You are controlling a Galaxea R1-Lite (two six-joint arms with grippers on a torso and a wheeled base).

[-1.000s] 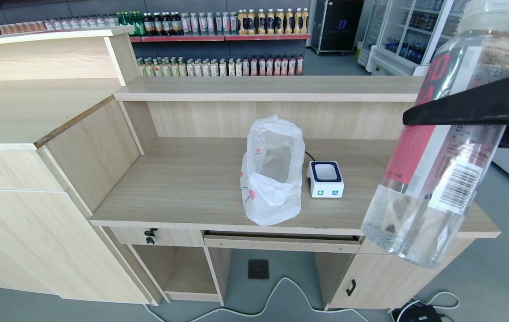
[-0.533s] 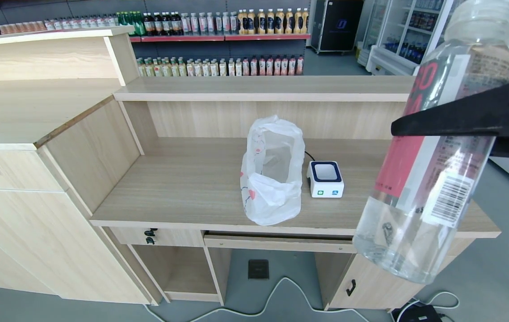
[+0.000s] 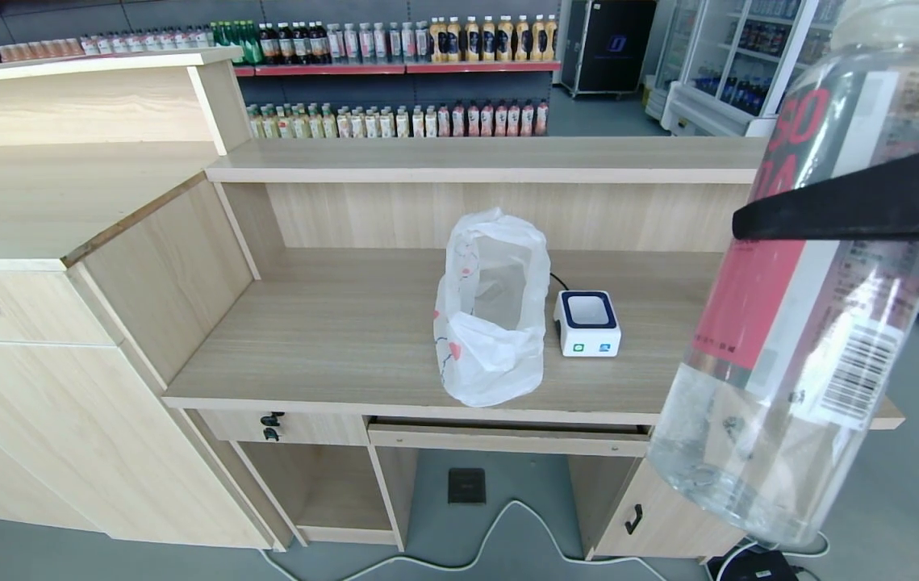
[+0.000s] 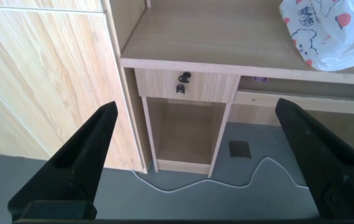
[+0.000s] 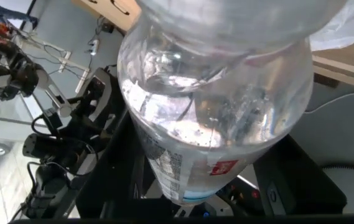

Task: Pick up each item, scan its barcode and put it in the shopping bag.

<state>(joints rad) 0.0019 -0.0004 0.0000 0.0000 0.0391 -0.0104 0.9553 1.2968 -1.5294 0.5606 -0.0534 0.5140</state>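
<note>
- We see the right gripper (image 3: 782, 214) closed on the water bottle (image 3: 806, 307), one black finger (image 3: 854, 202) lying across its upper label; the other finger sits behind the bottle
- The bottle hangs in the air close to the head camera, on the right side in front of the counter (image 3: 330, 339) and off its surface. It is tilted, with the neck up and to the right and the base lower and to the left
- Its pink and white label faces us, with the barcode (image 3: 858, 375) on the label's lower right part
- From the right wrist we look along the bottle (image 5: 214, 112) from its neck end, at its clear rounded shoulder
- The shopping bag (image 3: 491, 323) stands open on the counter, white with small red and blue prints
- The scanner (image 3: 586, 323) – white with a dark blue top – sits just beside the bag, on the bag's right
- Our left gripper (image 4: 195, 107) has its fingers spread wide with nothing between them. It hangs over the floor in front of the counter's locked drawer (image 4: 186, 84)
</note>
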